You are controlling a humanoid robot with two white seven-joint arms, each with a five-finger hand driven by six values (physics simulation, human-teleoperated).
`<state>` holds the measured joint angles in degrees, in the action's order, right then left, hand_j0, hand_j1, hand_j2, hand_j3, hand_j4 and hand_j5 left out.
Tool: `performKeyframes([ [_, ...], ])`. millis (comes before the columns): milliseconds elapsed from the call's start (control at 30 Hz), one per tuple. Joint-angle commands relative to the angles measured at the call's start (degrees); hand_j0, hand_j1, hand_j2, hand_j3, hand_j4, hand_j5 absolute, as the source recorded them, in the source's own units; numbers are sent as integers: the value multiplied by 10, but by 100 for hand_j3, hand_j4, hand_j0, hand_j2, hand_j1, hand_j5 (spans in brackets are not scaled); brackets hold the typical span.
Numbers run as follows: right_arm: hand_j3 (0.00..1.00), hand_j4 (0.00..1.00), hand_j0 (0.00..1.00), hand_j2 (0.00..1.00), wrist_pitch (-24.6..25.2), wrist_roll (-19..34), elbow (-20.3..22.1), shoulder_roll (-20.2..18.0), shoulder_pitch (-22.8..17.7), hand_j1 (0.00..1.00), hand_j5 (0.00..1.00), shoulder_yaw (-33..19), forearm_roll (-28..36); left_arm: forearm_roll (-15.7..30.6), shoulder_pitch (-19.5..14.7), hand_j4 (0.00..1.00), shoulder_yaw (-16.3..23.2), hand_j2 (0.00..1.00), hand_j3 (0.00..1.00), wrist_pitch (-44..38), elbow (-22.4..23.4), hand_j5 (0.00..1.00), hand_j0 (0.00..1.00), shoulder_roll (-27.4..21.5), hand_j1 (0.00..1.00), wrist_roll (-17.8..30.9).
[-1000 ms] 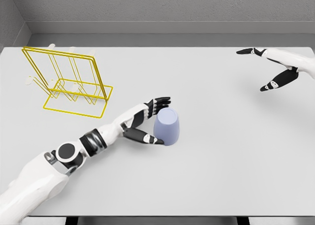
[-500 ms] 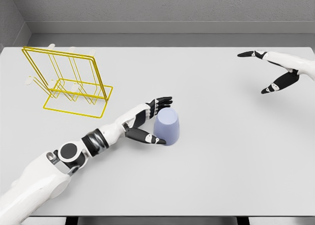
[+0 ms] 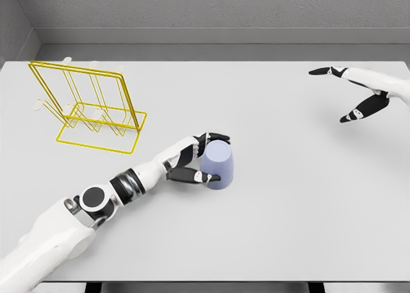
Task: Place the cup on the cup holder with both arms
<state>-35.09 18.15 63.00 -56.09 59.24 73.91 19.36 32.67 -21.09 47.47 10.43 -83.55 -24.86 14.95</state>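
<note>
Now left hand point(image 3: 200, 158) grasping cup point(image 3: 218, 165), mid-table point(image 3: 288, 209)

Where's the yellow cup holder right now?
In the head view, the yellow cup holder stands on the table's far left, up-left of the cup.

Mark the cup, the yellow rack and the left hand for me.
cup point(image 3: 218, 164), head view, on its lavender side wall.
yellow rack point(image 3: 96, 142), head view, on the front wire of its base.
left hand point(image 3: 195, 159), head view, on the palm beside the cup.
</note>
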Motion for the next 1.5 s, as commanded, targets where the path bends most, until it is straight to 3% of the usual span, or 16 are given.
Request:
performKeyframes([
  [0,100,100,100,100,1,0,0,0,-1,100,100,-2,4,2,0,60,0,60,60,-1,-1,60,60,0,60,0],
  [267,100,100,100,100,1,0,0,0,-1,100,100,-1,4,2,2,44,-1,44,44,-1,-3,44,44,-2,44,1],
  [667,100,100,100,100,1,0,0,1,-1,100,100,-3,3,3,4,39,-4,39,39,4,-12,39,39,-6,39,3],
  [767,100,100,100,100,1,0,0,1,-1,100,100,-3,3,9,7,37,-9,37,37,6,-63,37,37,-33,37,3],
  [900,100,100,100,100,1,0,1,2,0,100,100,-3,3,13,10,37,-21,37,37,6,-98,37,37,-65,37,2],
  [1000,100,100,100,100,1,0,1,2,0,100,100,-3,3,45,10,37,-38,37,37,6,-126,37,37,-99,37,2],
  [1333,100,100,100,100,1,0,1,2,0,100,100,-3,2,97,7,36,-59,36,36,6,-173,36,36,-157,36,2],
  [1467,100,100,100,100,1,0,2,2,0,100,100,-3,2,101,4,36,-64,36,36,6,-174,36,36,-158,36,1],
])
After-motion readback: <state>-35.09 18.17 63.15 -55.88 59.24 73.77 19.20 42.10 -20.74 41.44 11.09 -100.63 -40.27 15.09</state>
